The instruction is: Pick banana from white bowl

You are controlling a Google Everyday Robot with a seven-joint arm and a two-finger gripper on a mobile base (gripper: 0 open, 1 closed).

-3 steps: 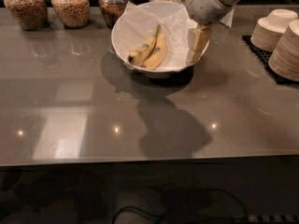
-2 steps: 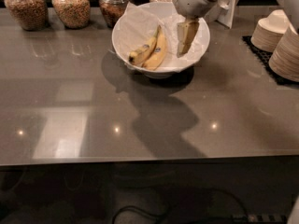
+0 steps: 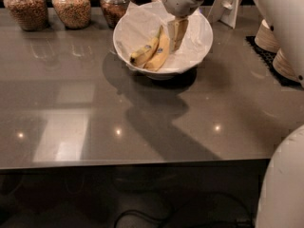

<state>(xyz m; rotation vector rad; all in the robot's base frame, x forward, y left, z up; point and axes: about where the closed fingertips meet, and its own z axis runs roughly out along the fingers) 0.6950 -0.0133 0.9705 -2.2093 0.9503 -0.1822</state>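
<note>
The white bowl, lined with crinkled white paper, stands at the back middle of the grey table. Two yellow bananas lie side by side in its left half. The slimmer banana is the left one, with a darkened lower end. The broader banana lies right of it. My gripper hangs tilted from the arm above the bowl, just right of the bananas' upper ends and close to the broader one. It holds nothing that I can see.
Three glass jars of brown food stand along the back left. Stacked cream bowls sit on a black mat at the right edge. A white stand is behind the bowl. My white body fills the lower right.
My gripper has moved left across the bowl, from its right rim to just beside the bananas. The bananas and the bowl have not moved.
</note>
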